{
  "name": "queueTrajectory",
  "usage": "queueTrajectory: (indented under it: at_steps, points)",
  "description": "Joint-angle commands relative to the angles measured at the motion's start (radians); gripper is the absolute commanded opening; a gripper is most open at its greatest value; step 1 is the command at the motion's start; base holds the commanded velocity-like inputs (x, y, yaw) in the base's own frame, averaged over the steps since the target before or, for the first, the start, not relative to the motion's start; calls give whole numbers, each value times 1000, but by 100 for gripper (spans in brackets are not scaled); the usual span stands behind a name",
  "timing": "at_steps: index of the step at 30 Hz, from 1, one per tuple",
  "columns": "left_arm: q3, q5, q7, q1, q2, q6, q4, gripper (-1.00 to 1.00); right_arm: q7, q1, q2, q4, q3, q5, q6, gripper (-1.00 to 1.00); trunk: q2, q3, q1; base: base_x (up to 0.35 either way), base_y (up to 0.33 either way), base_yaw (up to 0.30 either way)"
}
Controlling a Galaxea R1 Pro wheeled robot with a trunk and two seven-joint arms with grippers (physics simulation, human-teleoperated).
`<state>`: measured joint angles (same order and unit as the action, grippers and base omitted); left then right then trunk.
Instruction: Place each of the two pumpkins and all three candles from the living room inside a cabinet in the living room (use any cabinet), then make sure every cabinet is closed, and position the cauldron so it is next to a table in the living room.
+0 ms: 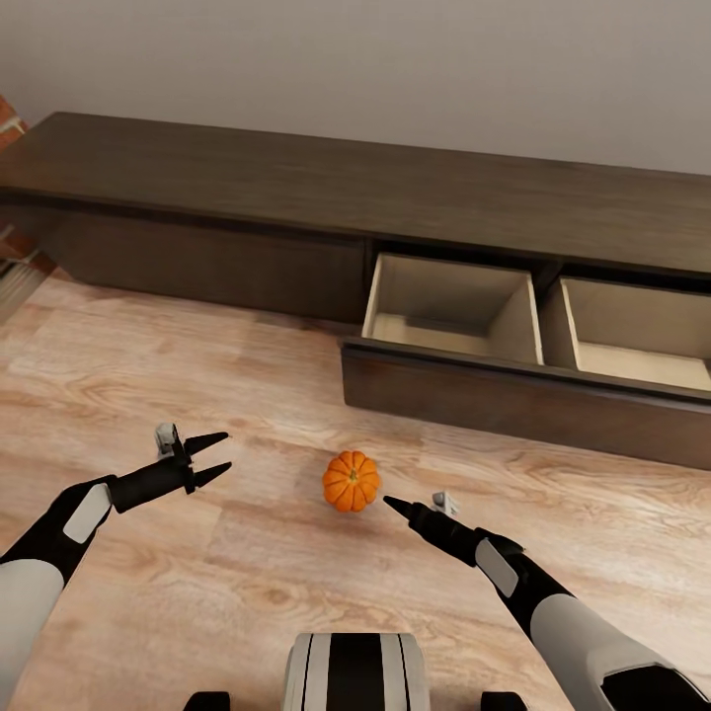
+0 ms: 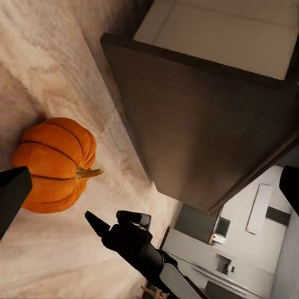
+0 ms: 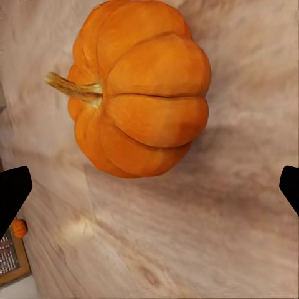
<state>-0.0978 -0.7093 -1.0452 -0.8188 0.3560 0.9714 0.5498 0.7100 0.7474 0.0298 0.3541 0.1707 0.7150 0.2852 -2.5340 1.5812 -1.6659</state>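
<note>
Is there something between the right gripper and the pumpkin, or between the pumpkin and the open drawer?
Nothing visible. Bare floor separates the right gripper from the pumpkin; only the drawer's raised front panel must be cleared on the way to the open drawer.

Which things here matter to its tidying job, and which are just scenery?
Job things:
- small ribbed orange pumpkin on the floor
- long dark brown wooden cabinet, its pale beige drawer pulled open
- second small orange pumpkin, farther off

Scenery:
- light wood plank floor
- pale wall

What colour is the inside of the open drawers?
Pale beige drawer interior, clearest in the head view.
</note>
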Motion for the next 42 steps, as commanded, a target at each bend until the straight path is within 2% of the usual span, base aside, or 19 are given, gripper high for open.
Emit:
queueTrajectory:
  at_steps: [1, 10, 21, 36, 42]
  points:
    - [-2, 1, -3, 0, 0, 4, -1, 100, 0, 0, 1, 1, 4, 10, 8, 100, 0, 1, 0, 82, 145, 0]
    - [-2, 4, -3, 0, 0, 4, -1, 100, 3, 0, 1, 2, 4, 11, 8, 100, 0, 1, 0, 56, 29, 0]
    - [0, 4, -3, 0, 0, 4, -1, 100, 0, 0, 0, 0, 4, 10, 9, 100, 0, 1, 0, 274, 0, 0]
    - [-1, 5, -3, 0, -1, 4, -2, 100, -11, 0, -6, -12, 4, 14, 11, 100, 0, 1, 0, 15, 0, 0]
    - [0, 5, -2, 0, 0, 4, -2, 100, -9, 0, -5, -13, 4, 14, 8, 100, -2, 24, -3, 0, 0, 0]
